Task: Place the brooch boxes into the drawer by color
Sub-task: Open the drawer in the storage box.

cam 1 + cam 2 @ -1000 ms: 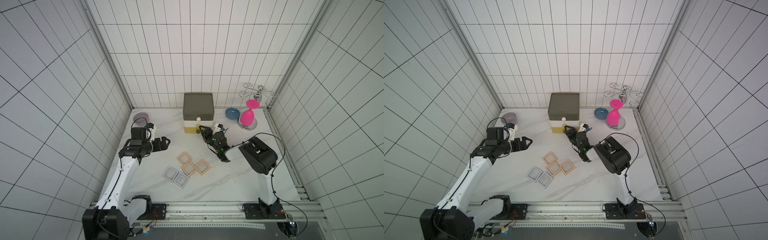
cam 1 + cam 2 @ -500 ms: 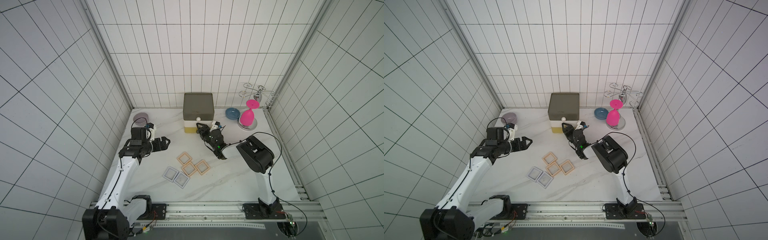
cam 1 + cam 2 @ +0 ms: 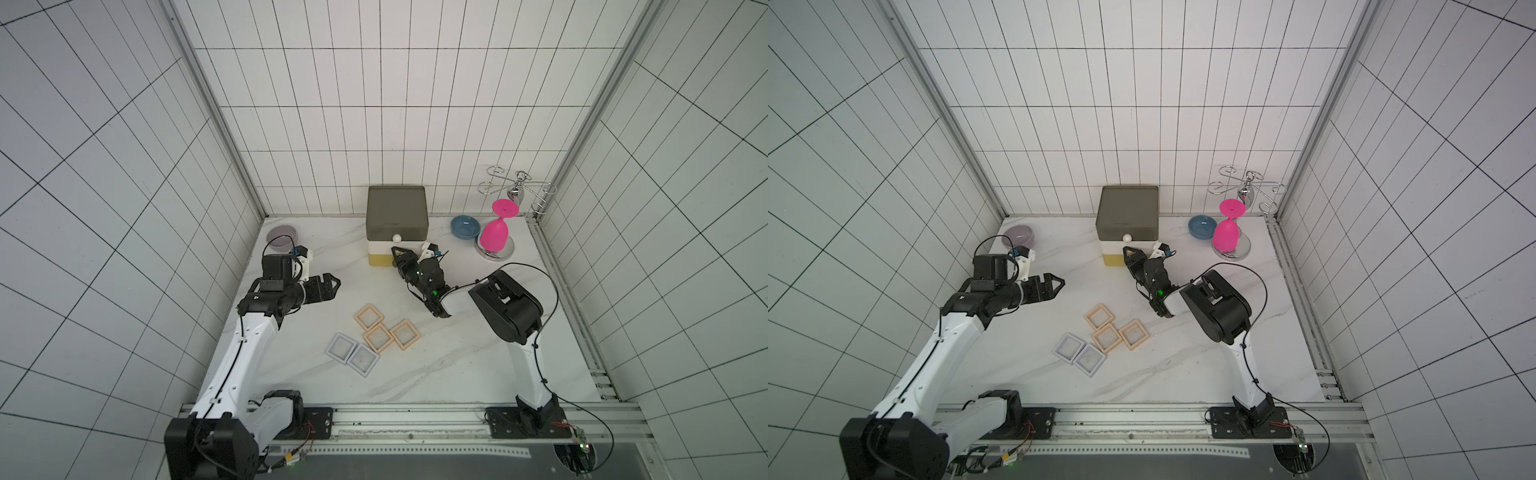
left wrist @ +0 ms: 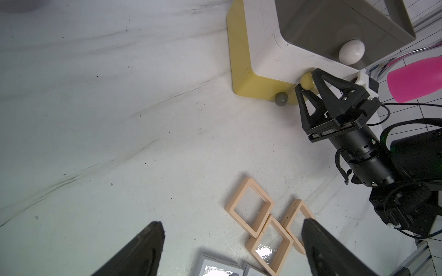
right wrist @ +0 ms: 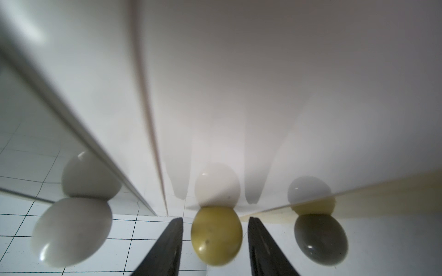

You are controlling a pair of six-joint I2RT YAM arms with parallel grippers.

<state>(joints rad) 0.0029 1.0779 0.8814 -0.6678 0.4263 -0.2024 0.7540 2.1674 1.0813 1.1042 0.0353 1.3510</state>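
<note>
right hand [image 5: 215, 219] part-open astride yellow knob [image 5: 216, 239], not gripping | left hand [image 3: 336, 289] wide open, empty

Your right gripper [image 3: 397, 252] is now up against the front of the drawer [image 3: 397, 212], after edging forward over the past second across the strip of marble that separated them. Its fingers [image 5: 172, 241] now flank the mustard knob [image 5: 216, 235] on the white middle tier, with a sliver of space on either side. The right arm's black elbow [image 3: 505, 307] has shifted slightly toward the table's middle behind it.
</note>
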